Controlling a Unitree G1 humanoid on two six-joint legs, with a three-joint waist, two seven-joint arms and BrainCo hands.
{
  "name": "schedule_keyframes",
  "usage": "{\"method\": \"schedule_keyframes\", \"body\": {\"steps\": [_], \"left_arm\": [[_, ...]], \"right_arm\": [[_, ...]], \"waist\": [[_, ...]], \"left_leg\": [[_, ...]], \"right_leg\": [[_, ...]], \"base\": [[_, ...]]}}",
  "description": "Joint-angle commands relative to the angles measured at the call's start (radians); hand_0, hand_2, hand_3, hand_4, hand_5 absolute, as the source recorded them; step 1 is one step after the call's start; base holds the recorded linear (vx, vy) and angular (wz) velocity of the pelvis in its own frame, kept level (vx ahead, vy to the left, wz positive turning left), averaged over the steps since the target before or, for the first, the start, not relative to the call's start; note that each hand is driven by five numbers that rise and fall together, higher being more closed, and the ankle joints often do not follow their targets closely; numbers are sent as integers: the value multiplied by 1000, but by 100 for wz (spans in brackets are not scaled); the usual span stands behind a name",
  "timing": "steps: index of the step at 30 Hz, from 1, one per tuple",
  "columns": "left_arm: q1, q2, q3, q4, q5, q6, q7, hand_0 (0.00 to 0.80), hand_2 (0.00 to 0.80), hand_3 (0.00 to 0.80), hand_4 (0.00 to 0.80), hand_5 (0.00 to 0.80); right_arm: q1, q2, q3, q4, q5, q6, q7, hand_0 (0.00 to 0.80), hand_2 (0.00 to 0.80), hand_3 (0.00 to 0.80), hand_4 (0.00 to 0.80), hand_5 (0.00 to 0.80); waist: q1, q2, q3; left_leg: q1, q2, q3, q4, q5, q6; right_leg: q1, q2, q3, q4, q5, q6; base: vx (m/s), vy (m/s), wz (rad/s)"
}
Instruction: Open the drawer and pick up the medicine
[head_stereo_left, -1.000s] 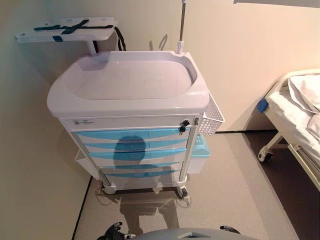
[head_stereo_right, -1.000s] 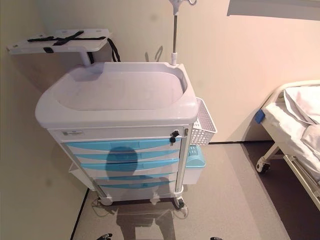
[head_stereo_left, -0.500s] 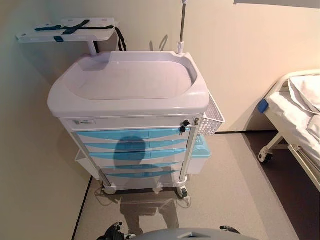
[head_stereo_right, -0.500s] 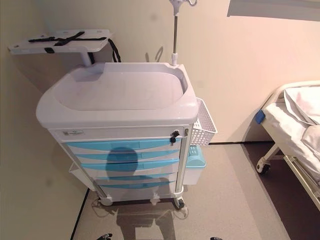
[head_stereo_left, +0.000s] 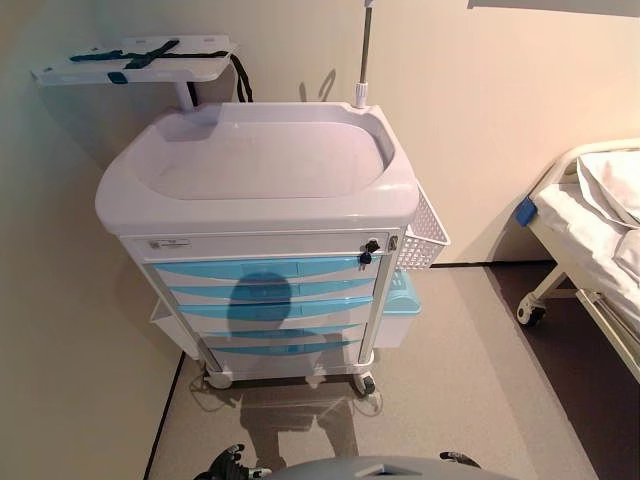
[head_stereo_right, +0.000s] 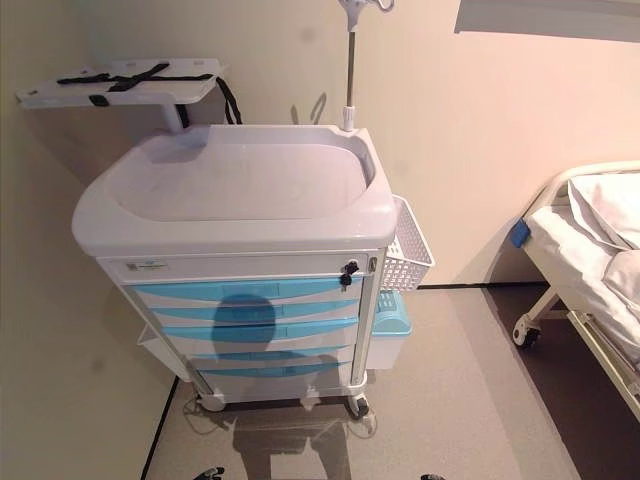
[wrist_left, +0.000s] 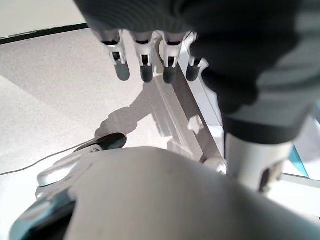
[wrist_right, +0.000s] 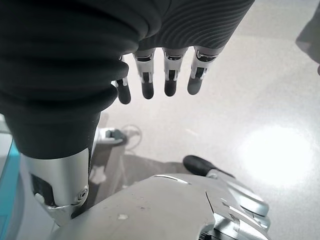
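Observation:
A white medical cart (head_stereo_left: 260, 160) stands against the wall ahead of me. Its front holds several light-blue drawers, all pushed in; the top drawer (head_stereo_left: 265, 268) lies just under a white panel with a small black lock (head_stereo_left: 370, 250) at its right end. No medicine shows in any view. My left hand (wrist_left: 146, 70) hangs low over the grey floor near the cart's foot, fingers straight, holding nothing. Low by my side, my right hand (wrist_right: 170, 77) is also open and empty. Neither hand touches the cart.
A white wire basket (head_stereo_left: 425, 235) and a pale blue bin (head_stereo_left: 400, 305) hang on the cart's right side. A pole (head_stereo_left: 364, 50) rises at its back, and a side shelf with dark straps (head_stereo_left: 135, 58) sticks out at upper left. A bed (head_stereo_left: 600, 230) stands at right.

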Motion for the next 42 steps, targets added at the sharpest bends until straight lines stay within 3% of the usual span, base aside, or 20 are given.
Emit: {"method": "schedule_keyframes", "body": {"steps": [1, 10, 18, 26, 35, 39, 42], "left_arm": [[-62, -25, 18, 68, -12, -24, 11, 0, 0, 0, 0, 0], [-78, -10, 21, 56, -31, -22, 13, 0, 0, 0, 0, 0], [-148, 21, 8, -7, -93, -34, 46, 0, 0, 0, 0, 0], [-180, 41, -11, -58, -130, -40, 73, 0, 0, 0, 0, 0], [-207, 64, 30, -108, -239, -71, 124, 0, 0, 0, 0, 0], [-242, 75, 38, -216, -310, -103, 151, 0, 0, 0, 0, 0], [-299, 72, 55, -348, -466, -142, 155, 0, 0, 0, 0, 0]], "right_arm": [[-63, 14, 18, 44, -9, -27, -3, 0, 0, 0, 0, 0], [-86, 4, 24, 23, -4, -24, -2, 0, 0, 0, 0, 0], [-158, -20, 42, -38, 53, -40, -13, 0, 0, 0, 0, 0], [-202, -46, 15, -63, 108, -57, -49, 0, 0, 0, 0, 0], [-237, -83, -20, -92, 151, -88, -90, 0, 0, 0, 0, 0], [-237, -94, -25, -101, 154, -95, -101, 0, 0, 0, 0, 0], [-237, -99, -25, -125, 161, -99, -105, 0, 0, 0, 0, 0]], "waist": [[17, -39, 37], [24, -46, 100], [29, -53, 226], [24, -45, 256], [19, -50, 265], [12, -57, 266], [4, -67, 260]], "left_leg": [[5, -66, -4, 2, -67, 49], [-60, -83, -11, 56, -72, 74], [-313, -135, -1, 278, -97, 91], [-508, -132, 11, 420, -116, 94], [-748, -129, 5, 621, -161, 97], [-823, -126, 7, 680, -176, 99], [-870, -122, 9, 706, -185, 100]], "right_leg": [[-52, -27, -16, 26, 39, 76], [-148, -45, -6, 149, 11, 69], [-391, -73, 17, 347, -13, 49], [-577, -86, 37, 474, -38, 38], [-793, -99, 36, 644, -75, 32], [-872, -104, 33, 703, -88, 32], [-916, -106, 35, 720, -88, 35]], "base": [[-2, 30, 0], [-39, 21, 0], [-165, 42, 5], [-114, 14, 5], [-75, -3, 3], [-52, 20, 6], [-31, 18, 2]]}}
